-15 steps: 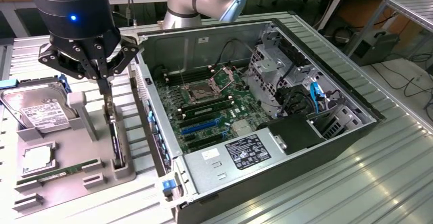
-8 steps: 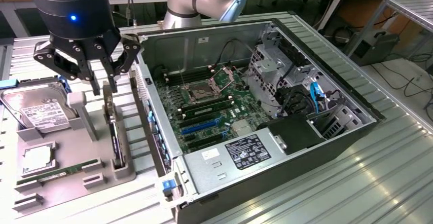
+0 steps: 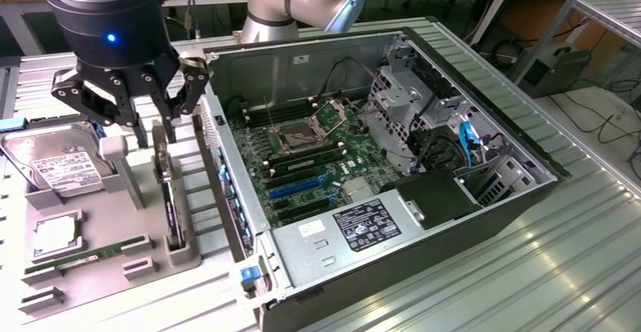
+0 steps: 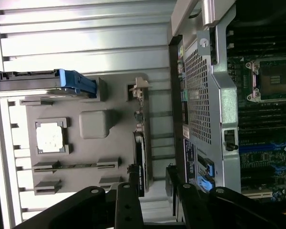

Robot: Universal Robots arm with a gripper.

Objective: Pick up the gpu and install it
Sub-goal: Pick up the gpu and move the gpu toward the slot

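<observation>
The gpu (image 3: 165, 189) stands on its edge in a slot of the grey holder tray (image 3: 110, 219), to the exterior view's left of the open computer case (image 3: 521, 174). My gripper (image 3: 145, 122) hangs just above the card's far end, its black fingers spread open and nothing held. In the wrist view the gpu (image 4: 140, 152) shows edge-on as a thin dark strip with its silver bracket end farther off. It runs in line with the gap of my gripper (image 4: 150, 188), one finger on each side. The motherboard (image 3: 311, 159) lies exposed inside the case, with blue and black card slots (image 3: 296, 189).
On the tray also sit a silver hard drive (image 3: 60, 163) in a blue frame, a processor chip (image 3: 55, 234) and a green memory stick (image 3: 85, 258). The case's rear wall (image 4: 200, 95) rises close beside the card. A power supply (image 3: 361, 227) fills the case's near corner.
</observation>
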